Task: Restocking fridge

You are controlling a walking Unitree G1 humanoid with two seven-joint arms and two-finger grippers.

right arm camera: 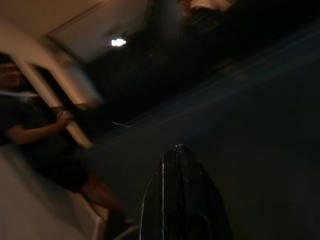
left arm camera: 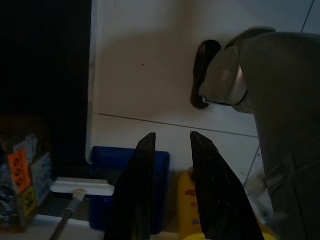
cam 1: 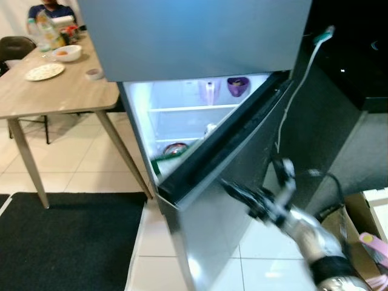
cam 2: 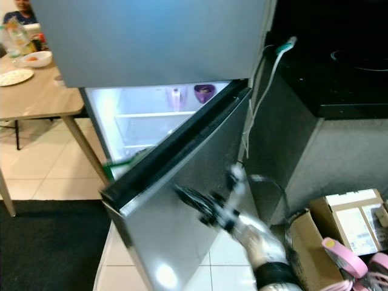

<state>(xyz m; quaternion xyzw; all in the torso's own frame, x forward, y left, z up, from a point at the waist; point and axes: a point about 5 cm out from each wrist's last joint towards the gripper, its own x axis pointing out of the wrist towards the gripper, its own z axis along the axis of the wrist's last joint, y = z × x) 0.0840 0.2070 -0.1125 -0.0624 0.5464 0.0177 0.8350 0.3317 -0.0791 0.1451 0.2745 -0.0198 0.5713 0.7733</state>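
The right pincer (cam 2: 188,195), seemingly closed though blurred, touches the half-open fridge door (cam 2: 176,206); the left pincer (left arm camera: 170,145) hangs narrowly parted.

A wooden table (cam 1: 54,91) stands far left, carrying a plate (cam 1: 43,72), a white bowl (cam 1: 66,53) and bottles (cam 1: 47,30). A person (cam 1: 53,10) sits behind it. A black mat (cam 1: 66,239) lies near left; cardboard boxes (cam 2: 351,227) sit near right.
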